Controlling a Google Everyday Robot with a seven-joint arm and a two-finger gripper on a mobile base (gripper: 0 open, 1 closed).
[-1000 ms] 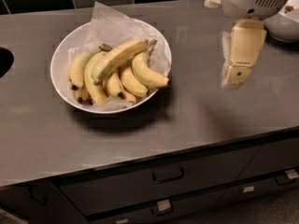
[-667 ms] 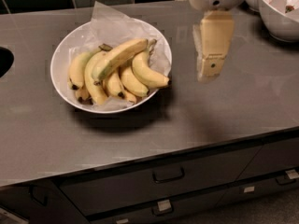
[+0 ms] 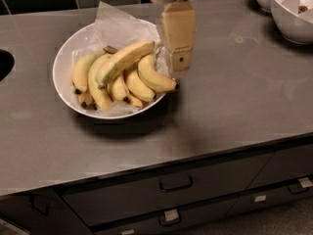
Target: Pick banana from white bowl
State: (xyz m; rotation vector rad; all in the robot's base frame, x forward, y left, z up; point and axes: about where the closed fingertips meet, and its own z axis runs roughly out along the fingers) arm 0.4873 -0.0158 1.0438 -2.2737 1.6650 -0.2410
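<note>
The white bowl (image 3: 61, 67) sits on the grey counter, left of centre, lined with crinkled white paper (image 3: 113, 24). It holds several bananas. The banana (image 3: 125, 59) is the longest one; it lies on top of the pile, slanting from a greenish lower-left end up to the right. My gripper (image 3: 178, 71) hangs down from the top of the view over the bowl's right rim. It is just right of the banana's upper end and above a curved yellow banana (image 3: 152, 78). It holds nothing that I can see.
Two deep white bowls (image 3: 293, 13) stand at the back right corner of the counter. A dark round opening (image 3: 5, 65) is at the left edge. Drawers with handles (image 3: 176, 184) run below the counter's front edge.
My gripper has moved left across the counter, from well right of the bowl to over the bowl's right rim. The bananas and the bowl have not moved.
</note>
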